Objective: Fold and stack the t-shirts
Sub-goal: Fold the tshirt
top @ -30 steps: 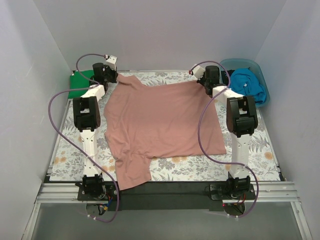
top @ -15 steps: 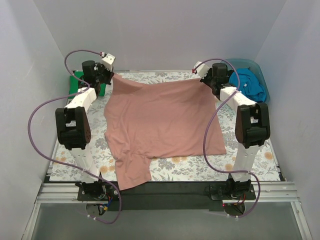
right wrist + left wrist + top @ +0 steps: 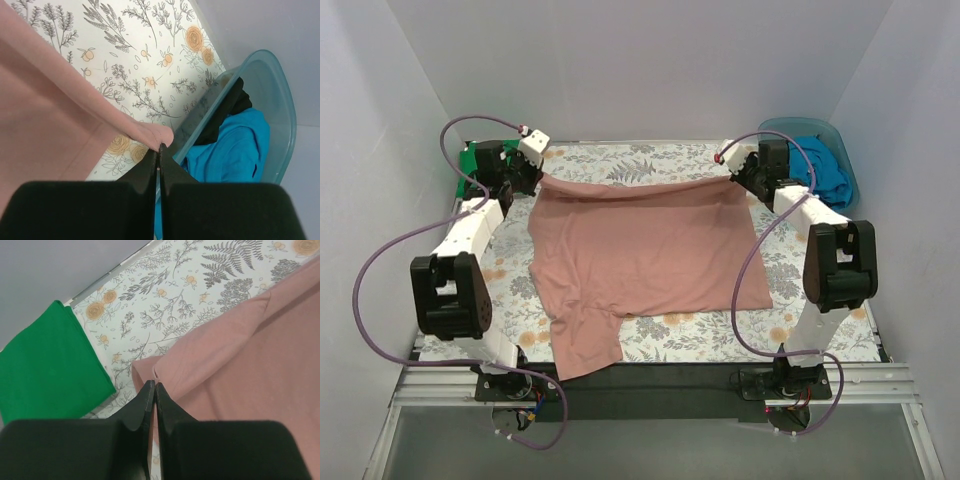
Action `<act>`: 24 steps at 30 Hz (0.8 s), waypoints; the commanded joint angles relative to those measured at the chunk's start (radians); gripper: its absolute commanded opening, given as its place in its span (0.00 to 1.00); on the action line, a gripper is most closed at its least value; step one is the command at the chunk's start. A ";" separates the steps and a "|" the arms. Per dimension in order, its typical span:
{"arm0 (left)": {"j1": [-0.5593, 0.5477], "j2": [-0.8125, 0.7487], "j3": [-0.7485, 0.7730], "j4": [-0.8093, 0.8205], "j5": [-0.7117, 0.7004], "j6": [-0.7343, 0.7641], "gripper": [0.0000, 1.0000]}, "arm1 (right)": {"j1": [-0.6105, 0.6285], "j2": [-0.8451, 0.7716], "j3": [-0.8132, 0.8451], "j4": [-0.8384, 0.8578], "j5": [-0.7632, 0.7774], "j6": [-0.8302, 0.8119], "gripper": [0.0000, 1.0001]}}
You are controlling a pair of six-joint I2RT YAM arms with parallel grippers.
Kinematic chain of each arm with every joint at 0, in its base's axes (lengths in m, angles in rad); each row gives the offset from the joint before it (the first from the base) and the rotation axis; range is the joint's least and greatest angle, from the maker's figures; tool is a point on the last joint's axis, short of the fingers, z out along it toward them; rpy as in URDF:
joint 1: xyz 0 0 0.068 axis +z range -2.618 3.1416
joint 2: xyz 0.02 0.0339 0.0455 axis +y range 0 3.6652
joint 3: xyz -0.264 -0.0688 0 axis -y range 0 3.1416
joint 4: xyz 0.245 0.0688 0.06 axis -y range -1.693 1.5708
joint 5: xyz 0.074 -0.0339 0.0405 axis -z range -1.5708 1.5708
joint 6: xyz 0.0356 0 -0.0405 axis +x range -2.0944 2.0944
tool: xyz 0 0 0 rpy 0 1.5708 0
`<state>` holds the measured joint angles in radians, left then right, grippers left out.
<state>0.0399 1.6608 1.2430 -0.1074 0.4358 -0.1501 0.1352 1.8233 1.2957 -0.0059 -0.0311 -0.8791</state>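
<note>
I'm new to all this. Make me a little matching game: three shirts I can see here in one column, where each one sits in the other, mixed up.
Things:
1. pink t-shirt
2. green t-shirt
3. blue t-shirt

Places:
A. inside the teal tub
B. folded flat at the far left corner
C. spread mid-table, far edge pinched by both grippers, left gripper and right gripper

Pairs: 1-C, 2-B, 3-A
</note>
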 commanded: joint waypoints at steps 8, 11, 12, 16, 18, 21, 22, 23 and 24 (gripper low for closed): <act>-0.002 -0.346 -0.206 -0.204 0.023 0.063 0.00 | -0.019 -0.171 -0.121 -0.068 -0.122 -0.041 0.01; -0.002 -0.397 -0.270 -0.257 0.033 0.092 0.00 | -0.019 -0.180 -0.157 -0.077 -0.121 -0.061 0.01; -0.002 -0.404 -0.287 -0.264 0.032 0.098 0.00 | -0.020 -0.180 -0.171 -0.080 -0.122 -0.066 0.01; -0.005 -0.404 -0.344 -0.307 0.044 0.121 0.00 | -0.019 -0.173 -0.191 -0.098 -0.136 -0.078 0.01; -0.005 -0.400 -0.366 -0.348 0.072 0.138 0.00 | -0.020 -0.173 -0.205 -0.103 -0.132 -0.086 0.01; -0.011 -0.409 -0.410 -0.377 0.089 0.184 0.00 | -0.019 -0.177 -0.237 -0.103 -0.122 -0.109 0.01; -0.012 -0.411 -0.419 -0.377 0.086 0.187 0.00 | -0.019 -0.177 -0.243 -0.103 -0.121 -0.110 0.01; -0.015 -0.412 -0.424 -0.377 0.086 0.193 0.00 | -0.020 -0.176 -0.245 -0.103 -0.121 -0.112 0.01; -0.018 -0.412 -0.438 -0.377 0.084 0.193 0.00 | -0.020 -0.171 -0.246 -0.103 -0.122 -0.113 0.01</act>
<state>0.0326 1.2808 0.8272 -0.4564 0.4881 -0.0010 0.1188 1.6695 1.0573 -0.1131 -0.1417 -0.9691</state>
